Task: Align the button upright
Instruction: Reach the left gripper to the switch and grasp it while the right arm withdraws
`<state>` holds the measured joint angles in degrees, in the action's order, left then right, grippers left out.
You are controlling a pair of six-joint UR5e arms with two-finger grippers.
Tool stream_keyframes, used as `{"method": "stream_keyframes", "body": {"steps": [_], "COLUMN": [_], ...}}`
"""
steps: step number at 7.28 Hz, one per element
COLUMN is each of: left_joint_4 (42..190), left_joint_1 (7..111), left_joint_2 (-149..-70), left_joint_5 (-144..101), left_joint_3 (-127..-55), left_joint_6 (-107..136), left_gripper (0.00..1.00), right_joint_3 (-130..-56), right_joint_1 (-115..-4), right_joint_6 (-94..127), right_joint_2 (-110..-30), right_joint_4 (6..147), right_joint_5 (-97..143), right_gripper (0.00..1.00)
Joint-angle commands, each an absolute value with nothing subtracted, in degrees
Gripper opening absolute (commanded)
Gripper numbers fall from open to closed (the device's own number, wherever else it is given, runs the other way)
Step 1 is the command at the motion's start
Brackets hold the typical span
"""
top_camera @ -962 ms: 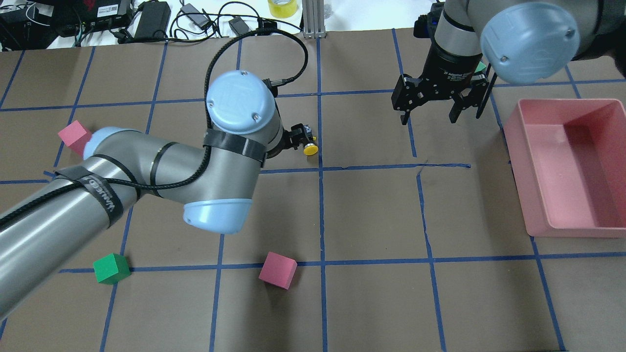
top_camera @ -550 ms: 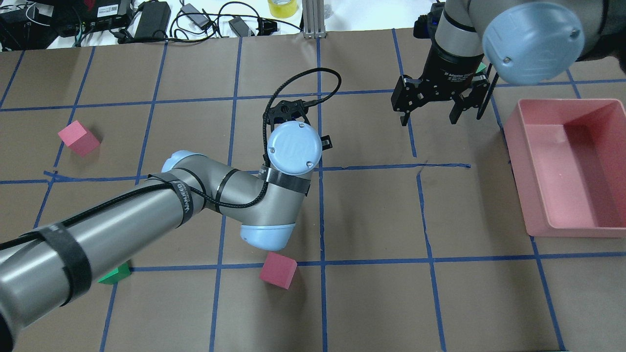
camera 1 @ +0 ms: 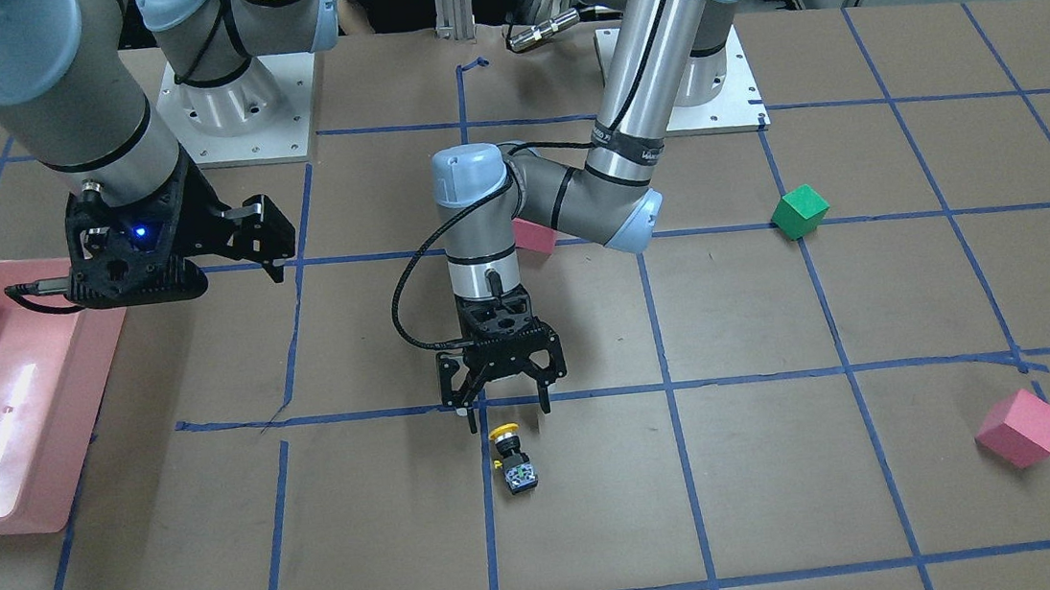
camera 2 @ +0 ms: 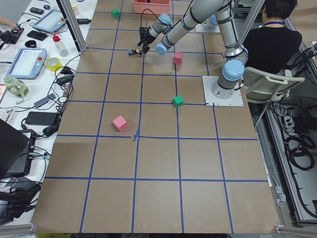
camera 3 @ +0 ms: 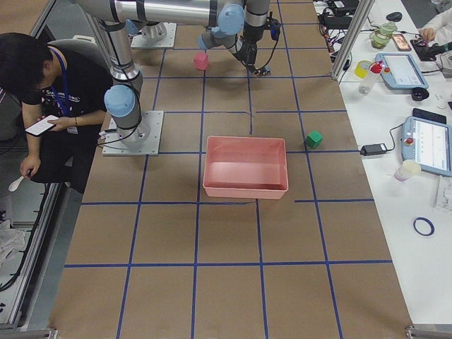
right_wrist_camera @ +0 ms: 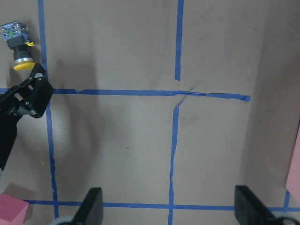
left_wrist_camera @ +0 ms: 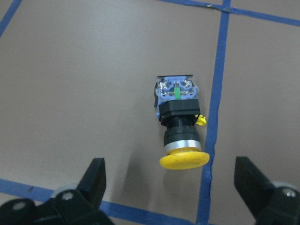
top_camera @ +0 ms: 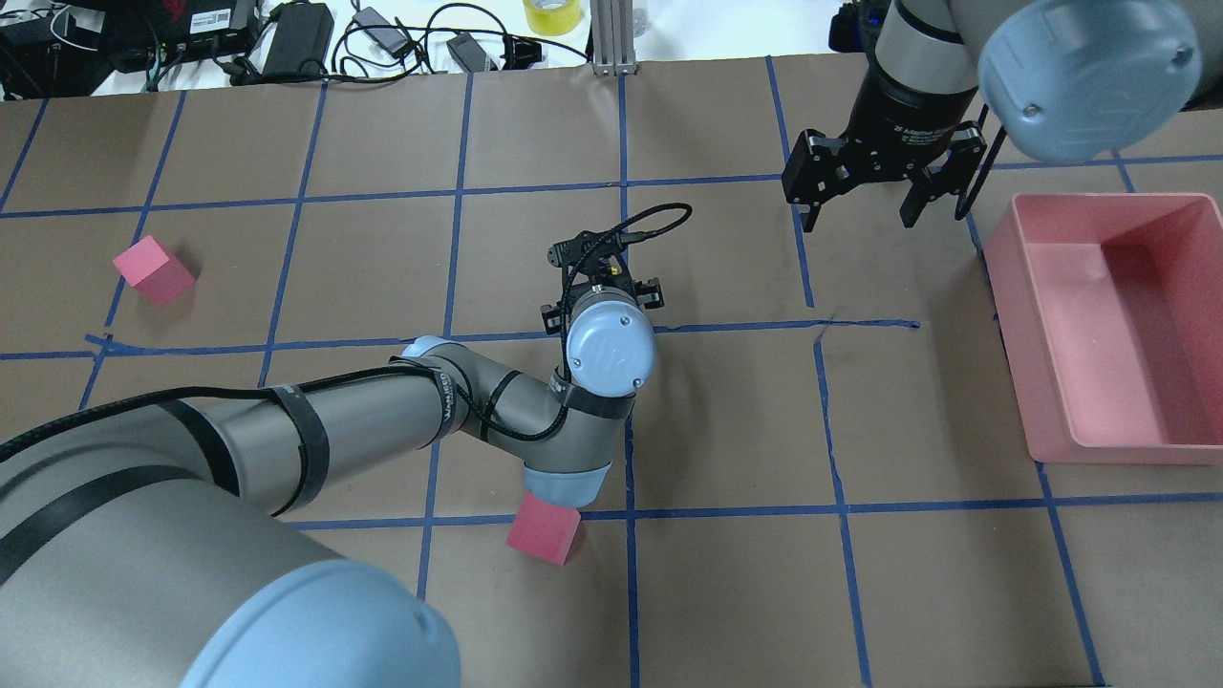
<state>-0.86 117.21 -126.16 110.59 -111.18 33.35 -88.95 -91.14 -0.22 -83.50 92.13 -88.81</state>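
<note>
Yellow cap toward the left gripper (camera 1: 504, 409), the button (camera 1: 512, 457) lies on its side on the brown table (camera 1: 792, 462), pale base pointing away. That gripper hovers just beside the cap, fingers (left_wrist_camera: 96, 180) spread wide, touching nothing. From overhead, the left wrist (top_camera: 610, 344) hides the button. The right gripper (top_camera: 860, 222) hangs well apart from the button, likewise spread.

The left gripper (camera 1: 502, 411) points down with fingers spread, just beside the button (camera 1: 513, 458); the right gripper (top_camera: 860, 218), also spread, hangs well apart from it.
</note>
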Motion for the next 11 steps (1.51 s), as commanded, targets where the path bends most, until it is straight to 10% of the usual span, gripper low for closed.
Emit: {"method": "stream_keyframes", "body": {"steps": [1,5,8,11], "left_joint_4": [-1.9,-7.7,-7.9,-5.7], "left_joint_1": [117.6,117.6,117.6,117.0], "left_joint_2": [-127.7,-130.5,-130.6,-126.8], "left_joint_5": [112.5,112.9,113.0,111.5], "left_joint_3": [-110.5,-110.5,-110.0,-107.7], "left_joint_6": [30.6,30.3,29.8,22.4], "left_gripper": [0.90,0.82,0.25,0.10], "right_joint_3": [-88.9,-89.6,-89.4,-89.6], "right_joint_1": [-90.2,-90.4,-91.3,-91.3], "right_joint_6": [-0.4,-0.1,0.1,0.1], "right_joint_2": [-83.7,-83.8,-83.8,-84.3], "right_joint_4": [92.5,92.8,93.0,93.0], "right_joint_5": [-89.4,-90.2,-90.1,-90.2], "right_gripper": [1.00,1.00,1.00,1.00]}}
